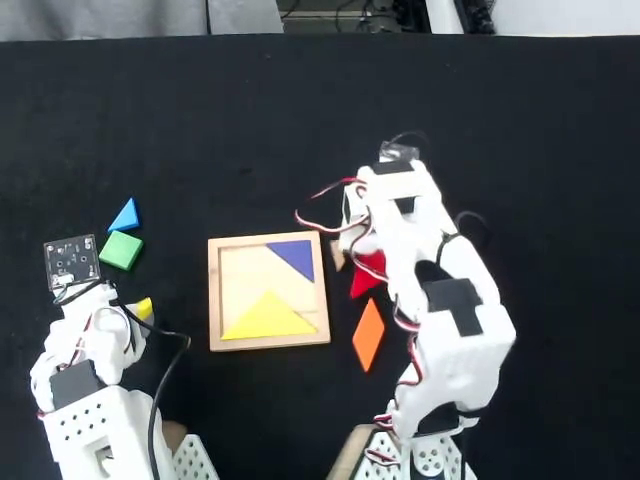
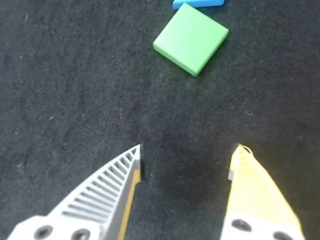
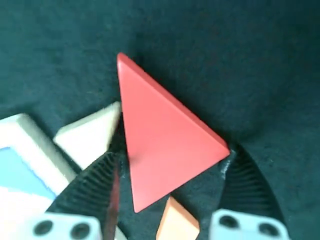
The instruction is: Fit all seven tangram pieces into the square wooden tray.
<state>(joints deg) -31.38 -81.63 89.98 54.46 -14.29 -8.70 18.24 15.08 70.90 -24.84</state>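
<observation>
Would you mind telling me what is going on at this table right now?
Two robot arms are filling a square wooden tray with tangram pieces. A dark blue triangle and a large yellow triangle already lie in it. The right claw is down at the red triangle beside the tray, near the orange piece. The left claw hangs open and empty near the green square.

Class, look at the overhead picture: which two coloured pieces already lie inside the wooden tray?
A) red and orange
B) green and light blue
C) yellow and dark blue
C, since the yellow triangle and the dark blue triangle lie inside the tray.
</observation>
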